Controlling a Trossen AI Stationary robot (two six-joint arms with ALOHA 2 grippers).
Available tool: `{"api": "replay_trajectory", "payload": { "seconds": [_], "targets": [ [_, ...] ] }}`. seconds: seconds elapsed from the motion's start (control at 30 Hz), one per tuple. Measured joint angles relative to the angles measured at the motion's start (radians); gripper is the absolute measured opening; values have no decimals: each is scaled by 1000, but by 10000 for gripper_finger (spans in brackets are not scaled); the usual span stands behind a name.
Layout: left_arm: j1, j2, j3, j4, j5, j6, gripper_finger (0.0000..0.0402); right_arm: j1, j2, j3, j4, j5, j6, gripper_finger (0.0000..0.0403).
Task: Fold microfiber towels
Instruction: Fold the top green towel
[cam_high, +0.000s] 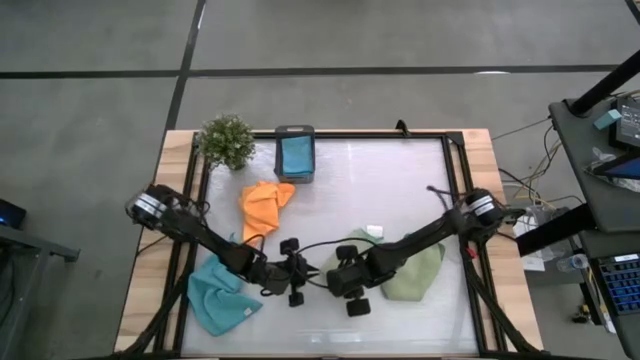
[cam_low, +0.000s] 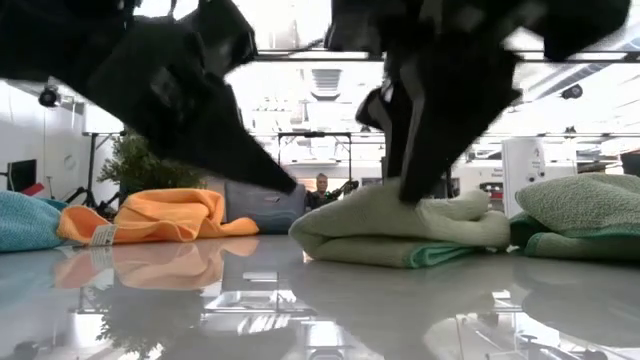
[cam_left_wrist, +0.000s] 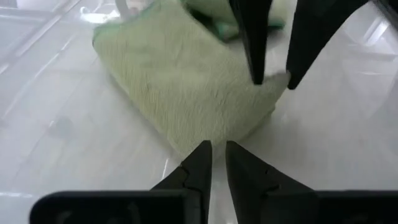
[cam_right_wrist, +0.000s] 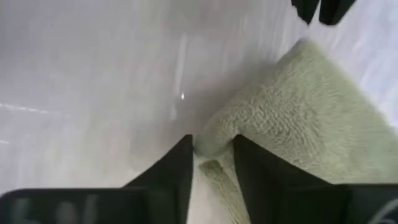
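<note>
No writing is legible anywhere; the folded sage green microfiber towel (cam_left_wrist: 186, 87) lies on the glossy white surface (cam_high: 400, 190) between the arms, its corner loose between the opening right gripper (cam_right_wrist: 211, 155) jaws, the left gripper (cam_left_wrist: 213, 152) jaws nearly closed and empty just beside its edge.

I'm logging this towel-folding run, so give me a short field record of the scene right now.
left end effector: near table centre, fingers nearly closed, holding nothing, facing the folded green towel
right end effector: fingers parted and opening at a corner of the folded green towel
second green towel: under the right arm
orange towel: crumpled, near the plant
blue towel: crumpled, under the left arm
another blue towel: in the dark box
</note>
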Motion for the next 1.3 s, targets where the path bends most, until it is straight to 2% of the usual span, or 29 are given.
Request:
{"api": "replay_trajectory", "payload": {
  "seconds": [0.2, 0.33, 0.47, 0.63, 0.83, 0.9, 1.03, 1.2, 1.3],
  "targets": [
    [0, -63, 1, -31, 2, 51, 33, -1, -102, -2, -82, 19, -13, 161],
    [3, -62, 1, -44, -18, 48, 33, 3, -180, -45, -144, 97, -44, 172],
    [7, -52, 0, -40, -63, 48, 33, 2, -244, -155, -170, 181, -75, 172],
    [19, -41, 1, -36, -71, 49, 33, 0, -317, -304, -133, 257, -92, 171],
    [24, -41, 1, -25, -71, 65, 33, -1, -331, -436, 23, 295, -142, 171],
    [24, -41, 1, -20, -71, 72, 33, -1, -321, -455, 46, 357, -145, 169],
    [28, -41, 1, 3, -71, 78, 33, -3, -316, -463, 60, 383, -184, 135],
    [34, -41, 1, 2, -70, 103, 33, 0, -319, -454, 63, 375, -242, 30],
    [44, -41, 1, 1, -70, 103, 33, 13, -322, -426, 58, 377, -269, 14]
  ]
}}
